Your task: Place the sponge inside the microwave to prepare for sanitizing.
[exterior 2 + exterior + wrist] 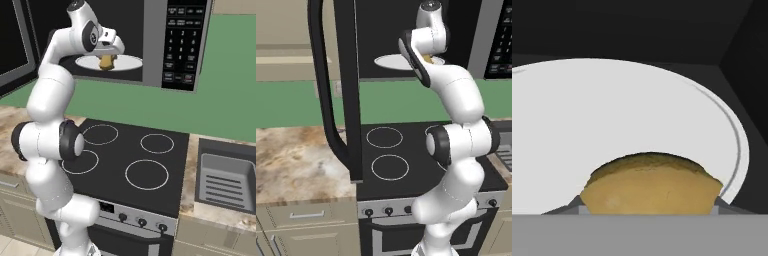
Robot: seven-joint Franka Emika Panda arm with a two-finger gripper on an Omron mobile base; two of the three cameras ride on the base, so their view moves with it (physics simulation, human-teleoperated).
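Inside the open microwave (165, 45), my claw (107, 60) grips the sponge (106, 62). I hold it over the white turntable plate (127, 63), touching or just above.

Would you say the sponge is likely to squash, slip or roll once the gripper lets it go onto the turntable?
The sponge bulges between the gripper fingers, so it is probably soft and springy. Being a small block, it looks light and unlikely to roll. The turntable plate looks smooth and flat, so it might slide slightly but should settle.
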